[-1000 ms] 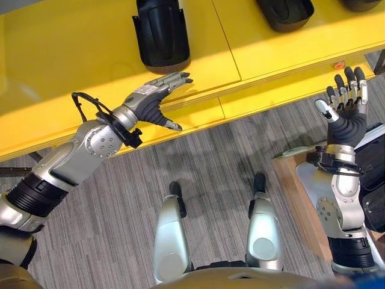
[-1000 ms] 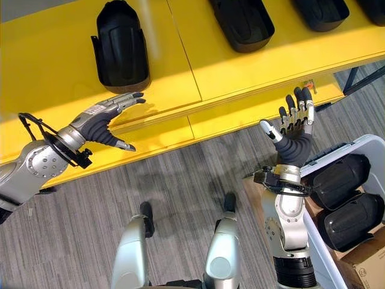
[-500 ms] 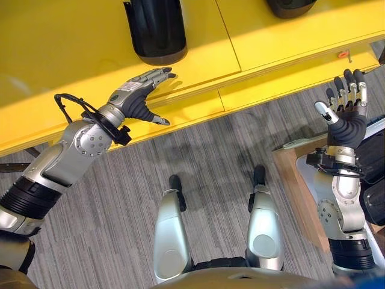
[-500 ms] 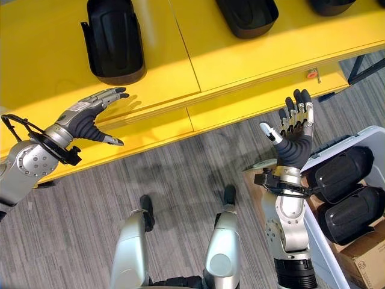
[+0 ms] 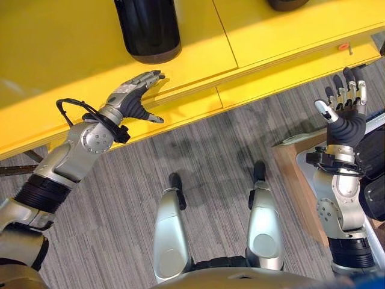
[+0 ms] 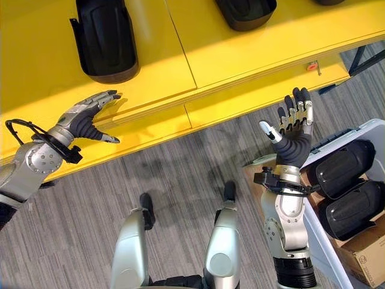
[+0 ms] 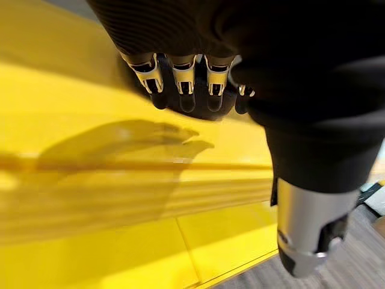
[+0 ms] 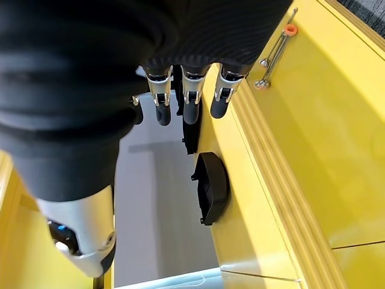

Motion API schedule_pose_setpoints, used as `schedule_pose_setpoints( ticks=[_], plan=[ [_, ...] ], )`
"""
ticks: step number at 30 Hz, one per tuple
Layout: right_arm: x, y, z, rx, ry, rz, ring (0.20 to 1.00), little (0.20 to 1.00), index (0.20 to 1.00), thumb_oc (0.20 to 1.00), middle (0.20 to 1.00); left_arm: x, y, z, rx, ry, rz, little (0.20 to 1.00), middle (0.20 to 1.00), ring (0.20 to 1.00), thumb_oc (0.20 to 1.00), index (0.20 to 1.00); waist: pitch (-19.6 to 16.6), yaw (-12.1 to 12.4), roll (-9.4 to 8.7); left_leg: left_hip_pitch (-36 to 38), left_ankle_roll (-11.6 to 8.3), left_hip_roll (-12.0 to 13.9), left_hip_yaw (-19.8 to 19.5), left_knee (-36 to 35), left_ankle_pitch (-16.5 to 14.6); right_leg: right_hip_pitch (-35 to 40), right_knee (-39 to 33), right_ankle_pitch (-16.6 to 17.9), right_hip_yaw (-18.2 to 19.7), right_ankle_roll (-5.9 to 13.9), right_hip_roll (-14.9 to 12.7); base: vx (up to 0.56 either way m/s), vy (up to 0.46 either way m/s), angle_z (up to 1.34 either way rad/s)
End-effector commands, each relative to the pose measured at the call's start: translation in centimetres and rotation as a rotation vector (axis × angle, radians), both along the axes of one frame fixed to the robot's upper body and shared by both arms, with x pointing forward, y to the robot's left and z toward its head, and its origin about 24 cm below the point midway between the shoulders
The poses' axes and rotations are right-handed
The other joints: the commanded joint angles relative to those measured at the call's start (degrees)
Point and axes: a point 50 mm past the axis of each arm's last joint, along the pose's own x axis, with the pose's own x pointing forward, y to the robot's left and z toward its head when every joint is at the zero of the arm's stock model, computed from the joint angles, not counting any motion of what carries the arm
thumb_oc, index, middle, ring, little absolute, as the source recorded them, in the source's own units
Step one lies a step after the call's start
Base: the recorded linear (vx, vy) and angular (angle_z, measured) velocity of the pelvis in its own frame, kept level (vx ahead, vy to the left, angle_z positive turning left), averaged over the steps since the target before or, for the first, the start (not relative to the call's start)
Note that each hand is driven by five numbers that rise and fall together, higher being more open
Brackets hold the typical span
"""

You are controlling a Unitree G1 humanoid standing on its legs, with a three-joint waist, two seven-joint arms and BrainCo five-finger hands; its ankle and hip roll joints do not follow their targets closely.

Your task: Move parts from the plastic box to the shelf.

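— Where are the parts?

— Two black moulded parts (image 6: 346,189) lie side by side in the plastic box (image 6: 322,250), a pale, white-walled bin on the floor at the robot's right. More of the same black parts are already on the yellow shelf (image 6: 240,66): one (image 6: 103,39) lies on the top board toward the left, and another (image 6: 245,12) is farther right, cut off by the edge of the view.

— Is either hand holding one?

— No. The right hand (image 6: 293,135) is raised above the near corner of the box, palm showing, fingers straight and spread, thumb out to the side, with nothing in it. Its own wrist view shows the fingers (image 8: 191,99) extended and bare.

— And the left hand?

— The left hand (image 6: 84,117) is stretched toward the front edge of the shelf, just below the part lying on the left. Its fingers are straight, reaching over the edge of the top board, the thumb pointing away beneath them. It holds nothing; the fingertips do not touch the board.

— What else is around?

— A cardboard box (image 6: 367,259) sits inside the plastic box, on the near side of the black parts. Grey striped carpet (image 6: 180,174) covers the floor in front of the shelf.
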Motion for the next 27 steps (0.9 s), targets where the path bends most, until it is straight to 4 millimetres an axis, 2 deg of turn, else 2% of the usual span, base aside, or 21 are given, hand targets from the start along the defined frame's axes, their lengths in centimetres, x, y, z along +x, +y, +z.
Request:
schedule_pose_setpoints(
  ticks=[1,9,20,27],
  plan=[
    [-1.4,-0.3,3.3,0.009,-0.187,-0.008,1.0,1.0,1.0,1.0,1.0,0.4,0.2,3.7,0.027,-0.166,0.02,1.0,1.0,1.0,1.0,1.0,0.2,-0.8,-0.56,3.8,-1.27,0.8,1.3,-6.7,5.8,-0.3,11.3,-8.2,0.8,-0.03,-3.1,0.0,0.0,0.0],
    [-1.4,-0.3,3.4,0.009,-0.192,-0.001,1.0,1.0,1.0,1.0,1.0,1.1,0.8,4.2,0.033,-0.19,0.076,1.0,1.0,1.0,1.0,1.0,0.1,-0.9,-0.67,3.4,-1.27,0.8,1.5,-6.4,5.5,-0.7,11.5,-8.2,1.1,-0.09,-3.1,0.0,0.0,0.0],
    [-1.5,-0.5,3.4,0.004,-0.199,0.001,1.0,1.0,1.0,1.0,1.0,2.8,1.3,6.8,0.087,-0.257,0.15,1.0,1.0,1.0,1.0,1.0,-0.2,-1.6,-0.89,2.7,-1.37,1.0,1.5,-5.6,5.3,-1.8,12.5,-8.6,1.4,-0.02,-2.9,0.0,0.0,0.0],
    [-1.6,-0.5,3.4,0.003,-0.202,0.006,1.0,1.0,1.0,1.0,1.0,3.5,0.4,8.0,0.109,-0.281,0.143,1.0,1.0,1.0,1.0,1.0,-0.4,-1.9,-1.09,2.1,-1.38,1.0,1.5,-4.9,5.1,-2.1,12.9,-8.6,1.5,0.06,-2.9,0.0,0.0,0.0]
  ],
)
